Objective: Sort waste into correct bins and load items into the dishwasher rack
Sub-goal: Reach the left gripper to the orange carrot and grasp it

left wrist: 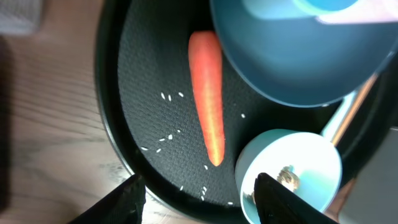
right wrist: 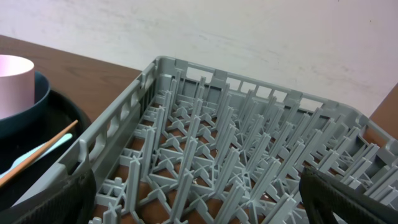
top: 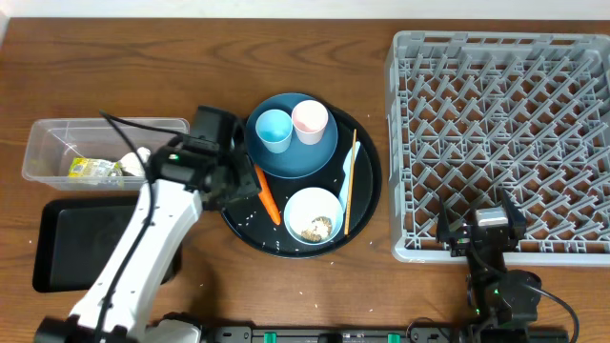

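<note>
An orange carrot [top: 268,196] [left wrist: 208,99] lies on the round black tray [top: 367,205] [left wrist: 118,134], between the dark blue plate [top: 291,157] [left wrist: 292,62] and the tray's left rim. My left gripper [top: 240,186] [left wrist: 199,202] hovers open just short of the carrot's tip, holding nothing. One finger is over the tray rim, the other left of the white bowl [top: 313,214] [left wrist: 298,165] of food scraps. A light-blue cup [top: 274,129] and a pink cup [top: 310,121] [right wrist: 12,84] stand on the plate. My right gripper [top: 481,233] [right wrist: 199,205] is open at the grey dishwasher rack's [top: 500,143] [right wrist: 236,143] near edge.
A chopstick [top: 350,181] [right wrist: 46,148] and a white spoon [top: 342,176] lie on the round tray's right side. At the left, a clear tub [top: 57,133] holds a yellow-green wrapper [top: 95,170]. A shallow black tray [top: 71,243] sits in front of it. Rice grains dot the round tray.
</note>
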Controlling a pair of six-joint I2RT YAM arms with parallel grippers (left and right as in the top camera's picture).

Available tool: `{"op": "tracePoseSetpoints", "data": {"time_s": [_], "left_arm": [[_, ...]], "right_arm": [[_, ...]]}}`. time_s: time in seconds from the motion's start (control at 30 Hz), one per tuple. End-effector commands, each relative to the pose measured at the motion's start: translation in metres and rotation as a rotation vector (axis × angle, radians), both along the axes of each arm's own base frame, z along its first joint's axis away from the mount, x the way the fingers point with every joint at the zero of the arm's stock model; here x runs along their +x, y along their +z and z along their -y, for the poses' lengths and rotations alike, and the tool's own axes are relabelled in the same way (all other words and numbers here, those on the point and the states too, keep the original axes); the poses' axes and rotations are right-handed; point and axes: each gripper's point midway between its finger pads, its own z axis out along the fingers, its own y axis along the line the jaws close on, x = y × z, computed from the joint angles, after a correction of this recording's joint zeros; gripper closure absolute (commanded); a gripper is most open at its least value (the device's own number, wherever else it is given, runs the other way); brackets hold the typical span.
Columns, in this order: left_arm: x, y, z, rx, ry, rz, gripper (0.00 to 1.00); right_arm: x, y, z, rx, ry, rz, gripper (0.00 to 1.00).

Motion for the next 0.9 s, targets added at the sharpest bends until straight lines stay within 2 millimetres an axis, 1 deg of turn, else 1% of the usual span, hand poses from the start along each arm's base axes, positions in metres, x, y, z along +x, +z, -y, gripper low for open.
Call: {"op": "tracePoseSetpoints", "data": {"time_s": [0.0,0.2,0.33,0.5,0.7,0.87], "left_arm": [[-0.005,-0.021,0.005,0.02,0.036,-0.051,0.42],[0.002,-0.039,0.023,0.027,-0.017,-0.065,0.42],[0.004,-0.051,0.028,0.045,-0.034,-0.08,0.42],[0.005,-0.064,0.019,0.108,-0.025,-0.103,0.42],[0.005,-0.064,0.019,0.114,-0.032,-0.104,0.41],[0.009,-0.064,0.008,0.177,-0.02,-0.083,0.41]], "right_arm": [[0.0,-0.001,0.002,-0.006,-0.008,0.0,0.01],[0.0,-0.001,0.002,-0.006,-0.008,0.0,0.01],[0.0,-0.001,0.002,-0.006,-0.008,0.0,0.01],[0.0,-0.001,0.002,-0.006,-0.008,0.0,0.01],[0.0,-0.001,0.002,-0.006,-0.008,0.0,0.01],[0.0,-0.001,0.002,-0.006,-0.008,0.0,0.01]]}}
